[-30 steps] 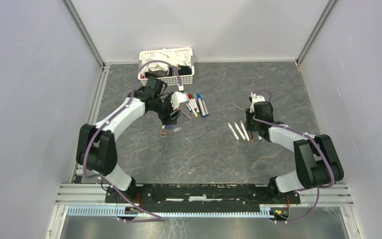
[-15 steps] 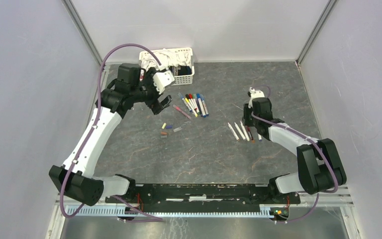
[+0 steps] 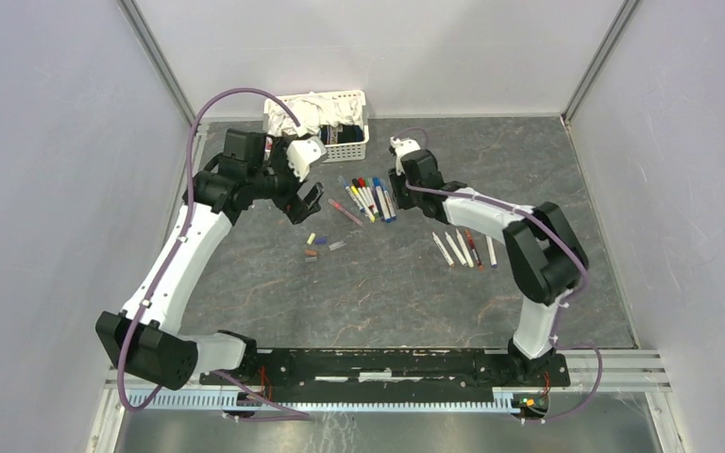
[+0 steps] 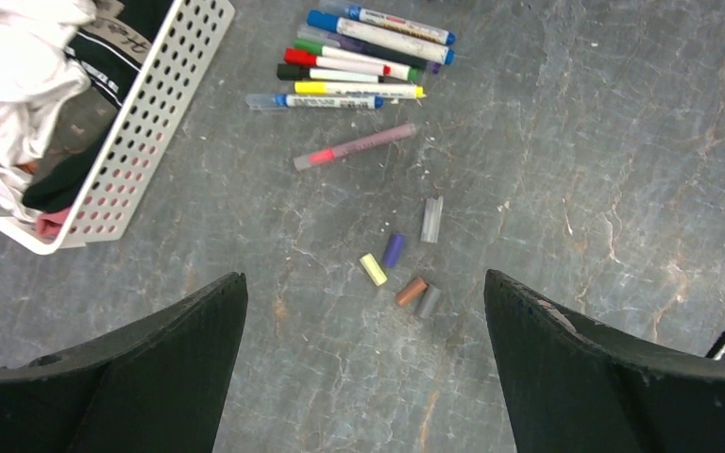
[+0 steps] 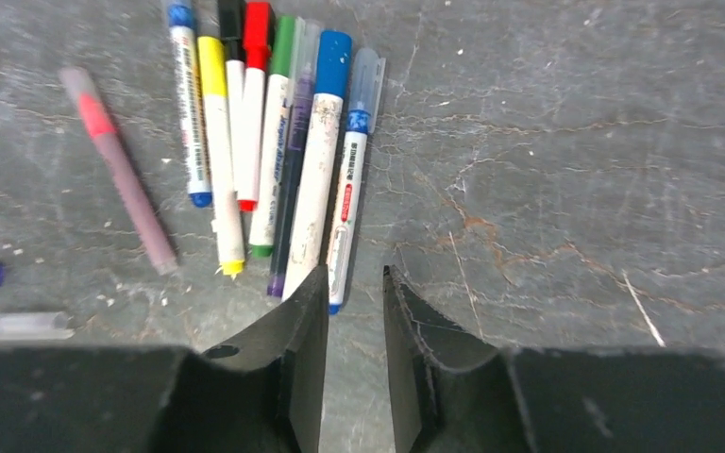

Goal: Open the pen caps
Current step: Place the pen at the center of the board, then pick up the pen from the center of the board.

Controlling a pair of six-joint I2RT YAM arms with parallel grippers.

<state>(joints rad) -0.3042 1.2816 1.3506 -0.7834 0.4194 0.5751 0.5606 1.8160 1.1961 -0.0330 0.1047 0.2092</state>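
**A:** Top view: how far along is it?
**B:** Under half, I'd judge. Uncapped pens [image 3: 463,248] are lying toward the table's [image 3: 387,302] right edge, with loose pen caps [image 3: 319,246] at centre-left. Capped pens [image 3: 370,198] are waiting by the far-edge basket [image 3: 283,102]. Grey walls are enclosing the stone-patterned top.
**A:** Left wrist?
**B:** The left gripper [image 4: 363,283] is gaping wide and empty above the caps.
**A:** Right wrist?
**B:** The right gripper [image 5: 354,278] is hovering barely parted and empty, beside the capped row.

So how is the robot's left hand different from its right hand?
The left hand is spread wide open; the right hand leaves only a narrow gap. The left hand faces the loose caps, the right hand the bunch of pens. Both hold nothing.
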